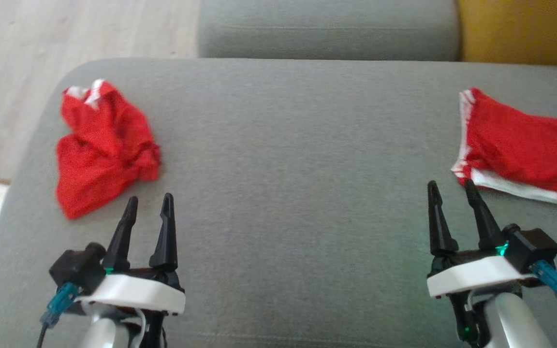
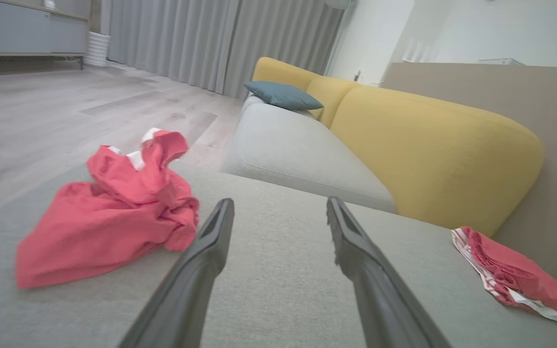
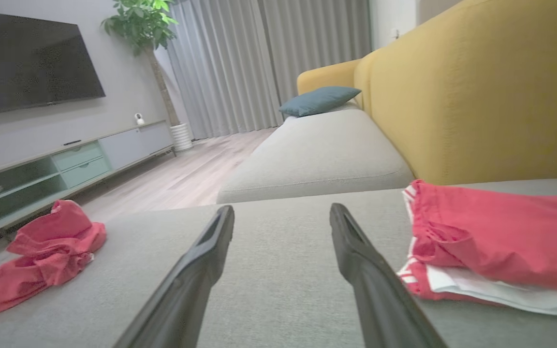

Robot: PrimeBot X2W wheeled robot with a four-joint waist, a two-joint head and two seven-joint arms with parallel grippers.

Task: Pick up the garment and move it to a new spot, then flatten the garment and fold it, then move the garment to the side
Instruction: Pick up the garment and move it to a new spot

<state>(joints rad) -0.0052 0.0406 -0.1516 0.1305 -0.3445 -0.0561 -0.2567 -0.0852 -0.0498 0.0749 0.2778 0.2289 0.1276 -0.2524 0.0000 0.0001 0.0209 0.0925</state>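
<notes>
Crumpled red mesh garment (image 1: 106, 147) lies just far-left of the spread, empty left pincer (image 1: 150, 197), the nearer one; right pincer (image 1: 450, 182), also spread, is well apart.

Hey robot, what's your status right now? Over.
Left gripper and right gripper open, holding nothing. Crumpled red garment on grey cushion beside left gripper, untouched. Folded red garment near right gripper; nothing blocking.

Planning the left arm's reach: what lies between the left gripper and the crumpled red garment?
Bare grey cushion, nothing else, between the left gripper and the crumpled red garment; the head and left wrist views show it.
</notes>
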